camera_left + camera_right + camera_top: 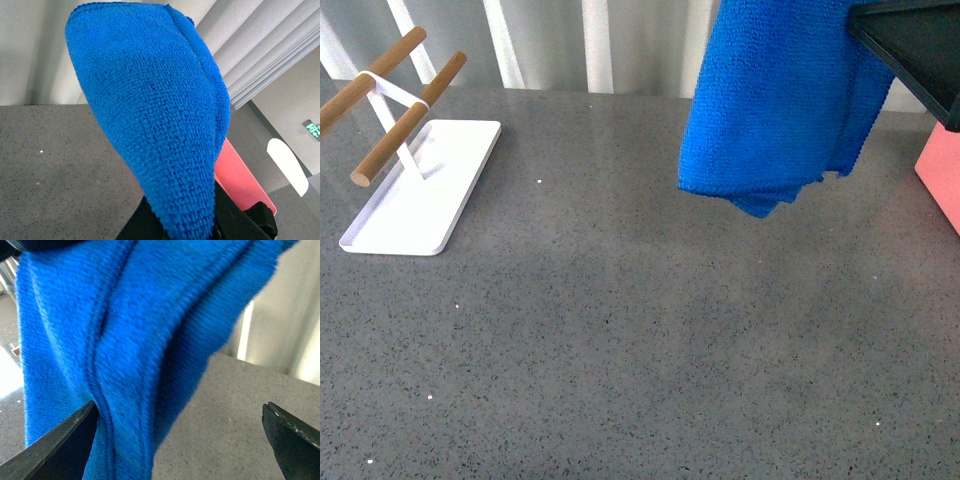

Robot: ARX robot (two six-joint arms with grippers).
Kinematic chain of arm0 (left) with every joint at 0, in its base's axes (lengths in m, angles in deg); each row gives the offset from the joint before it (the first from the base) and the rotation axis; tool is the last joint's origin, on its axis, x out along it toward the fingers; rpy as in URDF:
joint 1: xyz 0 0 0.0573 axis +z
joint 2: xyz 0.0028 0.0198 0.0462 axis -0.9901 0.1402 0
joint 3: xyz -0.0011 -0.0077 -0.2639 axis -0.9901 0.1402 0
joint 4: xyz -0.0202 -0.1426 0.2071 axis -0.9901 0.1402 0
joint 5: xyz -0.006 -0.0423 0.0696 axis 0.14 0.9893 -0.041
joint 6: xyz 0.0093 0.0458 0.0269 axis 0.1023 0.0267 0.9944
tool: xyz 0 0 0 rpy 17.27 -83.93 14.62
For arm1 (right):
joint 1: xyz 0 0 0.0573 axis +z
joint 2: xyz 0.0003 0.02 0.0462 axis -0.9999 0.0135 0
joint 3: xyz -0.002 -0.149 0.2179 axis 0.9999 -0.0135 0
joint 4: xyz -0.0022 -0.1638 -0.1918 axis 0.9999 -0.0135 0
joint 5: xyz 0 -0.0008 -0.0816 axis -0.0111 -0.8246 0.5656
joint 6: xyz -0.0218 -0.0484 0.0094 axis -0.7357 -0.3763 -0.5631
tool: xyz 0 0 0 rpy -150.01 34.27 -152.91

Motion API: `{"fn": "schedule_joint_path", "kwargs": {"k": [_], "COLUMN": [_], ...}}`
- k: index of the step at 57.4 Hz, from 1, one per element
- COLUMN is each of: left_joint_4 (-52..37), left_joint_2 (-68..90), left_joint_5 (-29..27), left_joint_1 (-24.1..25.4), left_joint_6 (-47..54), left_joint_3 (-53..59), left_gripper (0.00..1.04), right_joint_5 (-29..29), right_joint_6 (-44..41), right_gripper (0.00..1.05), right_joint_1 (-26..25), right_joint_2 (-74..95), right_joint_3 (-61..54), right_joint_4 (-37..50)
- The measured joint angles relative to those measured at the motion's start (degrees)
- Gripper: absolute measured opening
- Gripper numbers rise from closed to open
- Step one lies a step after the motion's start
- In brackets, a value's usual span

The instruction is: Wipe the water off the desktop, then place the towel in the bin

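The blue towel [780,100] hangs in folds above the back right of the dark grey desktop [620,350], its lower edge clear of the surface. My left gripper [187,225] is shut on the towel [150,125], which fills most of the left wrist view. The salmon-pink bin [942,170] shows in part at the right edge, just right of the hanging cloth, and its wall [240,180] lies behind the towel. My right gripper [180,445] is open, one fingertip [55,450] right beside the towel [125,340], the other [295,440] over bare desktop.
A flat white tray [420,185] with two wooden bars [405,110] on a white stand sits at the back left. A black arm part [910,50] crosses the top right corner. Pale vertical blinds run behind the desktop's far edge.
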Motion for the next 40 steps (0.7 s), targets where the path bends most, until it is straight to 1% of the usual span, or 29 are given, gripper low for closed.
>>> {"fn": "schedule_joint_path", "kwargs": {"k": [3,9,11,16,18,24,26,28,31,36,40], "left_joint_4": [0.04,0.17,0.28,0.37,0.37,0.48,0.57,0.66,0.74,0.79,0.87], "left_joint_2": [-0.07,-0.13,-0.17,-0.22,-0.22,-0.24,-0.26,-0.26,-0.26,-0.26,-0.28], "left_joint_5": [0.11,0.44,0.44,0.96,1.01,1.03,1.03,1.03,1.05,1.05,1.05], "left_joint_1": [-0.02,-0.02,-0.02,-0.07,-0.07,-0.07,-0.04,-0.04,-0.02,0.13,0.17], "left_joint_6": [-0.28,-0.7,-0.79,-1.16,-1.18,-1.2,-1.2,-1.2,-1.2,-1.2,-1.22], "left_joint_3": [-0.04,-0.17,-0.2,-0.2,-0.2,-0.2,-0.2,-0.2,-0.2,-0.2,-0.2], "left_gripper": [0.07,0.07,0.07,0.07,0.07,0.07,0.07,0.07,0.07,0.07,0.07], "right_joint_5": [0.15,-0.59,-0.77,-0.85,-0.81,-0.39,-0.33,-0.33,-0.33,-0.5,-0.66], "right_joint_6": [0.28,0.74,1.03,1.9,2.05,2.58,2.89,3.02,3.34,3.56,3.54], "right_gripper": [0.96,0.82,0.76,0.59,0.55,0.39,0.32,0.28,0.2,0.09,0.05], "right_joint_1": [0.96,2.86,3.5,5.09,5.31,5.97,6.1,6.1,6.08,5.88,5.53], "right_joint_2": [0.11,0.22,0.39,0.87,0.96,1.01,0.96,0.94,0.7,-0.09,-0.83], "right_joint_3": [0.55,1.49,1.81,2.6,2.69,2.97,2.97,2.97,2.97,2.95,2.93], "right_joint_4": [0.59,2.12,2.73,4.04,4.22,4.28,4.33,4.35,4.37,4.24,3.85]}}
